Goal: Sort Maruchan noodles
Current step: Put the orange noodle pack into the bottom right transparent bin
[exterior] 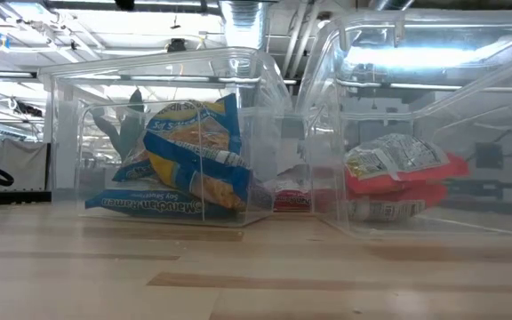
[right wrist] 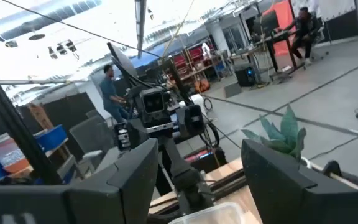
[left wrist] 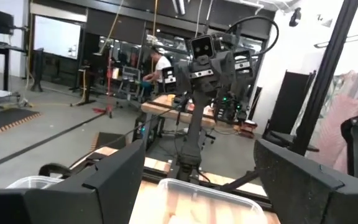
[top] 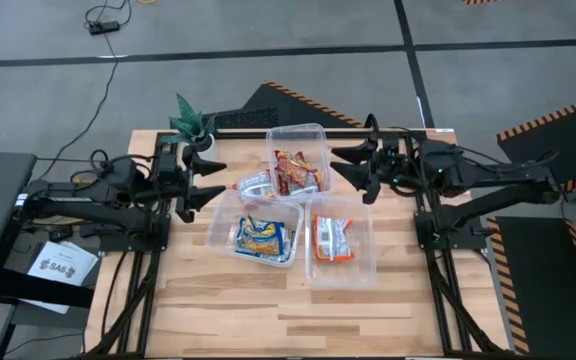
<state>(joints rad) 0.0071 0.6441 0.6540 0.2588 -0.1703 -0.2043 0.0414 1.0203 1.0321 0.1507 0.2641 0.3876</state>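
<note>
A: High view first: what's the biggest thing in it?

B: The pale wood-plank table [top: 298, 300]. On it stand three clear, thin-walled plastic bins with rounded corners. The far bin [top: 299, 160] holds the red packets [top: 296, 172], the near-left bin [top: 258, 228] the blue-white-yellow packets [top: 262, 236], and the near-right bin [top: 341, 243] the orange-white packets [top: 333, 239]. One more packet [top: 252, 187] lies loose on the wood, touching the far bin's left wall.

A: And the arms?

B: Both hang at the table's far half, well apart, the far bin between them. The left gripper [top: 211, 178] sits just left of the loose packet, its dark fingers spread and empty. The right gripper [top: 346, 168] sits just right of the far bin, fingers also parted, clamped on nothing.

A: What does the low view add?

B: Texture the top-down picture lacks: glossy, crinkled wrappers. The blue-yellow ones [exterior: 189, 156] lean against their bin's wall, with one lying flat beneath; the orange ones [exterior: 398, 178] lie stacked. No gripper shows there.

A: The wrist views?

B: Each looks between its own wide-set fingers at the other arm, with a bin rim below. The right wrist view alone catches the small spiky green plant [right wrist: 278, 134], which stands at the table's far-left corner [top: 192, 125].
</note>
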